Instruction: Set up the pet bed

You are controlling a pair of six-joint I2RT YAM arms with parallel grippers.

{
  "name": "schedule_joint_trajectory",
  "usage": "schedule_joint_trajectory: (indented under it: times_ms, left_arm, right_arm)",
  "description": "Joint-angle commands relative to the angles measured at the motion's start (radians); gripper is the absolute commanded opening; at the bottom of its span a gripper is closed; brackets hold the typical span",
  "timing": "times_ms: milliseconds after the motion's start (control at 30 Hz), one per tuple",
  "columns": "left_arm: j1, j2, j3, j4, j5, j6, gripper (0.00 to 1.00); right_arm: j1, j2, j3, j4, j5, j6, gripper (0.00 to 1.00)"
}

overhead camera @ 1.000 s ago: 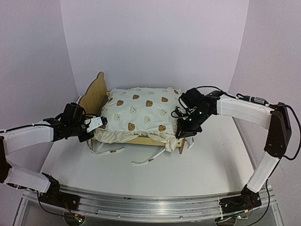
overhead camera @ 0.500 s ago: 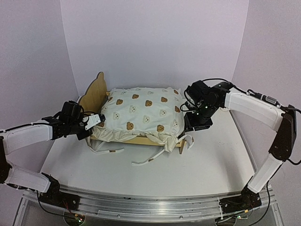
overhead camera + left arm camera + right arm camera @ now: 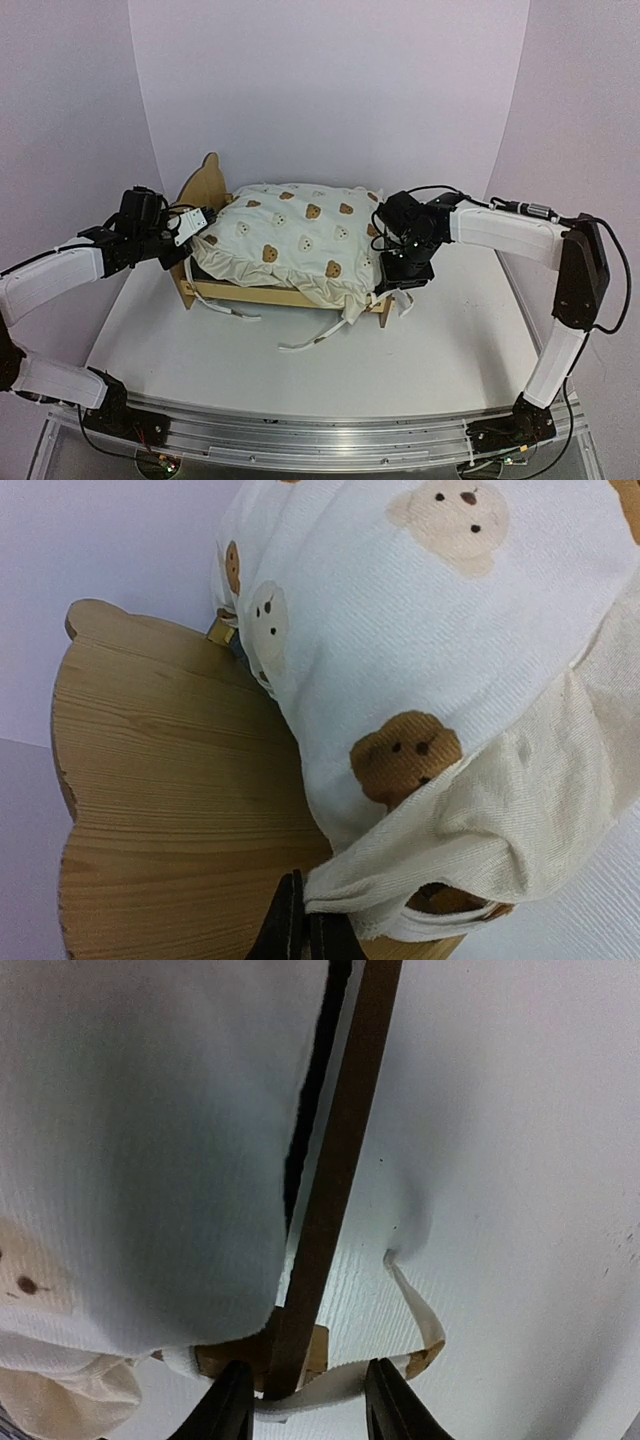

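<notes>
I see a small pet bed (image 3: 250, 292) of light plywood, topped with a puffy cream cushion (image 3: 290, 235) printed with brown bears, sitting toward the back middle of the white table (image 3: 420, 370). Its bear-ear-shaped headboard (image 3: 203, 183) is at the left end. Cream fabric ties (image 3: 310, 342) trail off the front of the bed onto the table.

My left arm reaches in low from the left, its white forearm angled up toward the headboard and its wrist about level. The left gripper (image 3: 203, 218) is just beside the headboard. In the left wrist view its dark fingers (image 3: 300, 935) are pressed together, pinching the cushion's ruffled cream edge in front of the wooden headboard.

My right arm rises from its base at the right, with the elbow high near the table's right edge. Its forearm stretches left and the wrist bends down at the foot end of the bed. The right gripper (image 3: 392, 285) points downward. In the right wrist view its jaws are partly apart, straddling the thin plywood footboard (image 3: 330, 1160). There is a gap between the board and one finger, so it has no firm grip. A cream tie (image 3: 420, 1320) lies on the table just beside that finger.
</notes>
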Motion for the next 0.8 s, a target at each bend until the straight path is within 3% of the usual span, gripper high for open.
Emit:
schedule_joint_trajectory:
  times_ms: [0, 133, 300, 433, 567, 767]
  left_arm:
    - [0.02, -0.029, -0.06, 0.018, -0.028, 0.011, 0.0]
    - [0.023, -0.027, -0.061, -0.018, 0.012, 0.002, 0.0]
    - [-0.022, -0.034, -0.01, -0.185, 0.243, -0.067, 0.0]
    - [-0.092, -0.028, 0.012, -0.216, 0.321, -0.146, 0.02]
    - [-0.102, 0.008, 0.04, -0.217, 0.355, -0.202, 0.25]
    - [-0.102, -0.056, 0.11, -0.272, 0.427, -0.226, 0.45]
  right_arm:
    - [0.003, 0.007, -0.023, 0.025, 0.094, 0.033, 0.31]
    - [-0.017, -0.004, -0.053, 0.024, 0.171, 0.032, 0.21]
    - [-0.093, -0.04, -0.08, 0.024, 0.199, -0.03, 0.2]
    - [-0.151, -0.035, -0.061, 0.024, 0.137, -0.141, 0.23]
    - [-0.186, -0.032, -0.025, 0.021, 0.07, -0.234, 0.33]
    - [-0.187, -0.092, 0.083, -0.021, 0.027, -0.277, 0.45]
